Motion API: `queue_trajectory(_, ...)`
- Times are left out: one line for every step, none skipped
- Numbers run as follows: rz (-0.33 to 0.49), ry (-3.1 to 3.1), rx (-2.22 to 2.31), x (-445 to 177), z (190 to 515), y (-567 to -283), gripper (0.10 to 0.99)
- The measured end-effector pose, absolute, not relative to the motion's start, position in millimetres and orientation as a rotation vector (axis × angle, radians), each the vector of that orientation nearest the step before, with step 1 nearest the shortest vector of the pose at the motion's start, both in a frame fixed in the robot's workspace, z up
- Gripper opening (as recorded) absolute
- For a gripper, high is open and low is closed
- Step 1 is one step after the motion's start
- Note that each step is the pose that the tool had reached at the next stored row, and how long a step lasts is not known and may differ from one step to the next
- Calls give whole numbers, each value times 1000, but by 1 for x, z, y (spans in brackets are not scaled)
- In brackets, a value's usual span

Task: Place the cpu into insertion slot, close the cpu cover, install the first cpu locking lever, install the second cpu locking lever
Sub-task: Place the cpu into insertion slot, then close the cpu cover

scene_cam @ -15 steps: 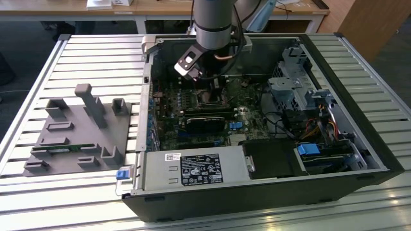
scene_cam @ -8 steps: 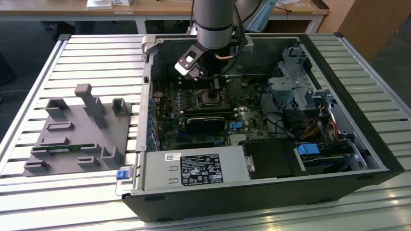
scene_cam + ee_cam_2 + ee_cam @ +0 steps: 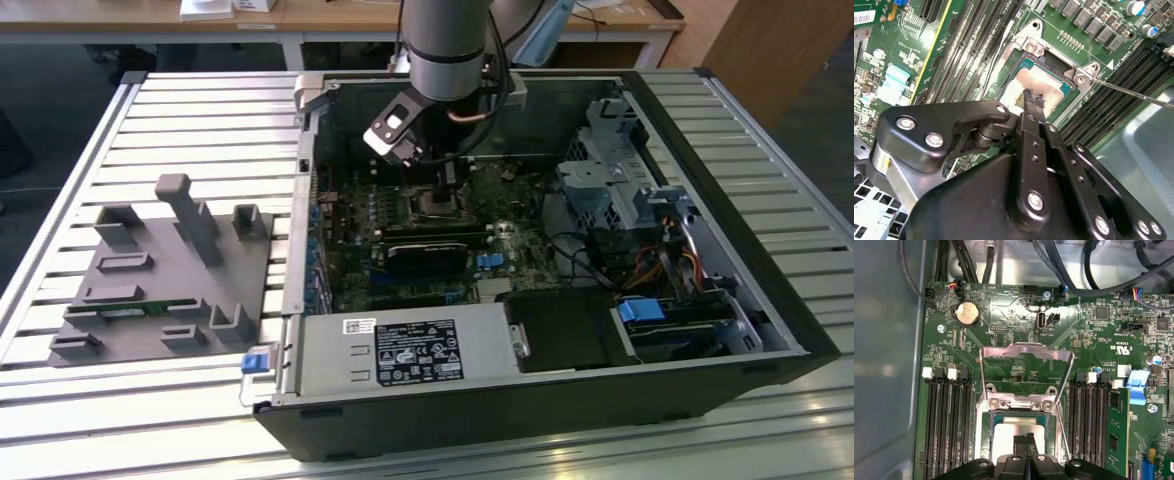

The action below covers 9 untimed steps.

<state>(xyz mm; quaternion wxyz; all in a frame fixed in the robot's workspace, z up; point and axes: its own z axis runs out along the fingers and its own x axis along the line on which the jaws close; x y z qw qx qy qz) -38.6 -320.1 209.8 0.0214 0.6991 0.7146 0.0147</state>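
Open computer case, seen from its near side. Nearest is the silver power supply box (image 3: pixel 400 352). At twelve o'clock from it, mid-board, lies the socket. There the gripper (image 3: pixel 1032 100) points straight down, its two fingers pressed together with nothing between them, tips at or just above the cpu (image 3: pixel 1004 437). The cpu appears seated flat in the insertion slot, so the first step looks done.

Just right of the socket, the cpu cover (image 3: pixel 1026 351) stands hinged open, and a thin locking lever (image 3: pixel 1134 93) juts free of a socket corner. Cover and levers are therefore still to do. Closing the cover calls for swinging the frame down squarely over the chip without nudging it.

Farthest, the grey arm (image 3: pixel 451 45) rises vertically from the wrist, toward twelve o'clock in the exterior view.
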Motion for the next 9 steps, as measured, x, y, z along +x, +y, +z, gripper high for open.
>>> queue_trajectory(46, 2215, 2167, -39, 210, -320, 106)
queue_trajectory(48, 2216, 2168, -39, 210, -320, 106)
queue_trajectory(49, 2216, 2168, -39, 210, -320, 106)
queue_trajectory(49, 2216, 2168, -39, 210, -320, 106)
queue_trajectory(49, 2216, 2168, -39, 210, -320, 106)
queue_trajectory(48, 2216, 2168, -39, 211, -320, 106)
queue_trajectory(48, 2216, 2168, -39, 212, -320, 106)
queue_trajectory(48, 2216, 2168, -39, 212, -320, 106)
queue_trajectory(48, 2216, 2168, -39, 213, -320, 106)
